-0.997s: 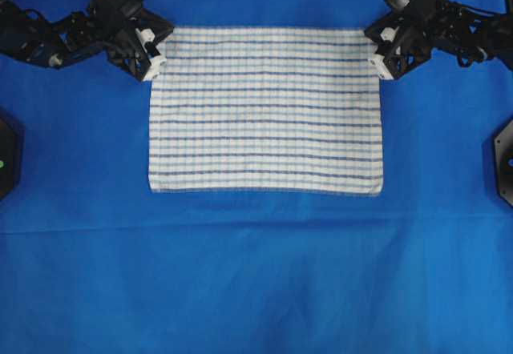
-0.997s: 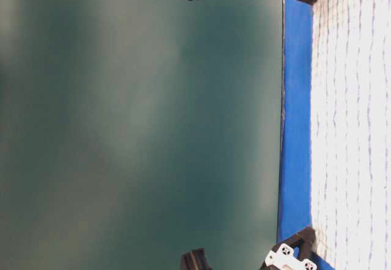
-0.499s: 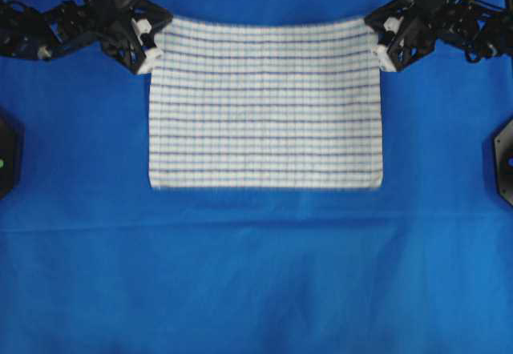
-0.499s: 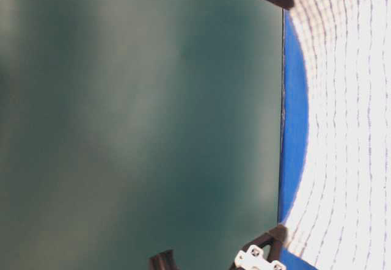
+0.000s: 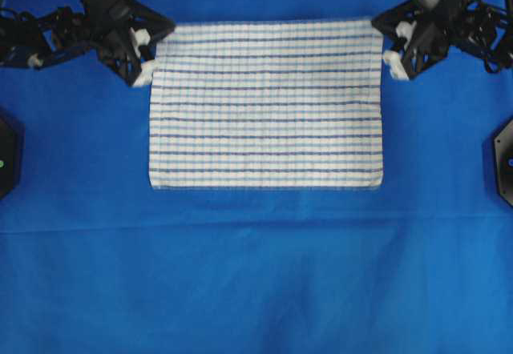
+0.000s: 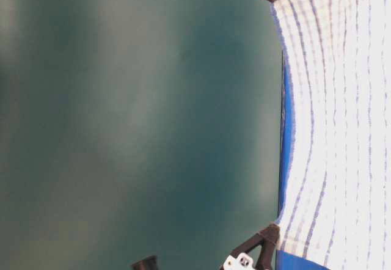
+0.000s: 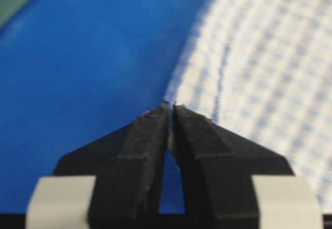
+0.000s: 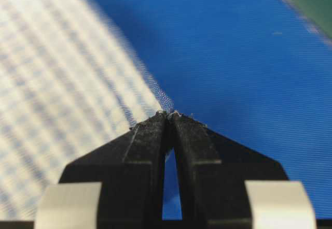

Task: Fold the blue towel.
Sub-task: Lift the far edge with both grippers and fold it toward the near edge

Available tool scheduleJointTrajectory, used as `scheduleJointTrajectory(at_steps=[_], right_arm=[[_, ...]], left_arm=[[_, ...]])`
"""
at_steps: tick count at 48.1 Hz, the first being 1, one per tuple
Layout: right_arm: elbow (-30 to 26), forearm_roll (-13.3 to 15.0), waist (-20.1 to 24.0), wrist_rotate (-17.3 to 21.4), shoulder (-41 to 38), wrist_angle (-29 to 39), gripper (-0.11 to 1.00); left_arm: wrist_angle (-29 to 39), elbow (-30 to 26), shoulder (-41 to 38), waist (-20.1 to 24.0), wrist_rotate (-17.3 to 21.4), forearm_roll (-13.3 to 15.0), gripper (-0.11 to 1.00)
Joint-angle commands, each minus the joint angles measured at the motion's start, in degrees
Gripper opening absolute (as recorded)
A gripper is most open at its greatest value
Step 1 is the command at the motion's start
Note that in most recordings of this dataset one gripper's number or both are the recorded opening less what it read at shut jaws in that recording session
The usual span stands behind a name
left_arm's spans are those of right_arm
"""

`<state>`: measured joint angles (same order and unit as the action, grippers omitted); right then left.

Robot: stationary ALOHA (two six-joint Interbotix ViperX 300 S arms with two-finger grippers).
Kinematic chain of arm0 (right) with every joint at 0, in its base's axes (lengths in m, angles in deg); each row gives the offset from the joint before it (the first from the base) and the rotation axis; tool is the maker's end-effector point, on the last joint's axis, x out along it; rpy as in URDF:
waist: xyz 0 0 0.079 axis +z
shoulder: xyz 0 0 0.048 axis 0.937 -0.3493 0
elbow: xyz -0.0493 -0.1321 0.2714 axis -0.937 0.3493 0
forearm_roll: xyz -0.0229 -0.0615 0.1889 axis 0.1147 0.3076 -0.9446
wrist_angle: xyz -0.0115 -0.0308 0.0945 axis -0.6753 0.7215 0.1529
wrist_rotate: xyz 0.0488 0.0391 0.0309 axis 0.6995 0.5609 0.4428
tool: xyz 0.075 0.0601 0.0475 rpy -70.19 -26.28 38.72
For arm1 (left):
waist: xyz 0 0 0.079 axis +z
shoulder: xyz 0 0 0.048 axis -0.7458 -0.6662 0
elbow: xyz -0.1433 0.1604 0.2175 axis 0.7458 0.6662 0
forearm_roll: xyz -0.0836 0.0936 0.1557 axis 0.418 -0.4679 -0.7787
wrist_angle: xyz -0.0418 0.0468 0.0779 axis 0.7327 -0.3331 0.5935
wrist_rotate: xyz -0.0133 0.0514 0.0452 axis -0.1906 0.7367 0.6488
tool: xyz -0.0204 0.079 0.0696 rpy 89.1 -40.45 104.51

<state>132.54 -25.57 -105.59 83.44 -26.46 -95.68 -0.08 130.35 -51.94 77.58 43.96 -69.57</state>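
Striped blue towel [image 5: 265,104], one, between two pinching grippers: left gripper [image 5: 154,53], right gripper [image 5: 385,43].

Blue towel [image 5: 266,104]: white woven ground, crossed by thin dark-blue stripes and fainter light-blue stripes forming a fine check. Underlying cloth [image 5: 256,274] on the desk: plain solid blue, no pattern. Left hand [image 5: 154,50] and right hand [image 5: 381,43]: black fingers with white fittings. Backdrop [image 6: 134,123] in the table-level view: dull dark green, blurred.
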Motion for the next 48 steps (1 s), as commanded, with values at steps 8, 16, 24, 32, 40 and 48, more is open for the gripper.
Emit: scheduleJointTrajectory(at_steps=[8, 16, 24, 32, 40, 48], right_arm=[[2.5, -1.4, 8.7, -0.1, 12.7, 7.2, 0.05], [4.1, -1.8, 16.3, 0.2, 19.4, 13.4, 0.05], [5.2, -2.6, 22.9, 2.5, 22.7, 18.4, 0.05], [5.3, -2.6, 28.4, 6.2, 23.0, 21.6, 0.05], [5.4, -2.6, 32.2, 8.9, 22.6, 22.3, 0.05], [5.1, -2.6, 33.7, 10.0, 21.0, 22.1, 0.05]], left_arm=[[4.2, 3.3, 9.0, -7.6, -0.9, 0.1, 0.03], [6.9, 6.3, 13.4, -13.1, -2.3, 0.1, 0.03], [9.6, 7.8, 16.8, -19.2, -3.3, 0.1, 0.03], [12.4, 8.1, 18.3, -24.2, -5.1, 0.0, 0.03], [13.3, 8.2, 18.3, -26.7, -7.4, 0.1, 0.03], [13.3, 8.0, 17.8, -27.6, -8.2, 0.1, 0.03]])
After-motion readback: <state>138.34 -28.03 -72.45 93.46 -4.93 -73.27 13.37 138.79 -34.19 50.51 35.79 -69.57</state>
